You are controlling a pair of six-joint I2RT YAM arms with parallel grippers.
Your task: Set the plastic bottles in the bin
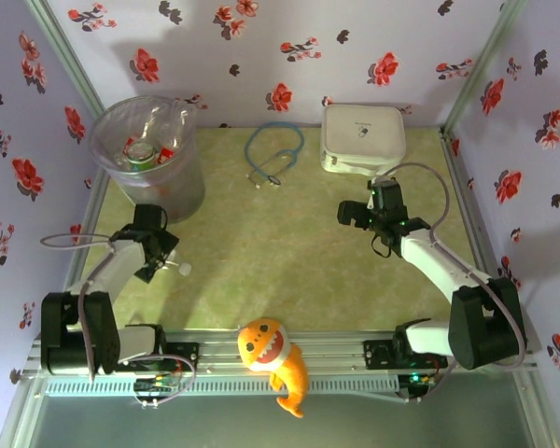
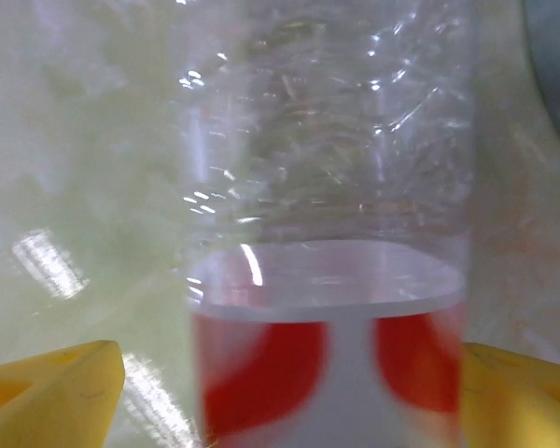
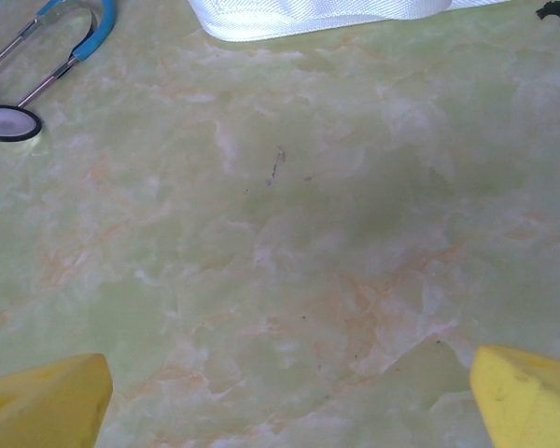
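There is one bin [image 1: 182,182], big and round. Inside it lie some bottles [image 1: 142,151]. They are piled up and see-through, so I cannot count them. One more bottle [image 2: 327,187] is outside the bin. It has a red and white label. There are two robot arms, the left arm [image 1: 112,271] and the right arm [image 1: 439,257]. There is one table [image 1: 261,252]. On it are one blue stethoscope [image 1: 273,154] and one white case [image 1: 362,138]. There is one orange toy fish [image 1: 273,355].
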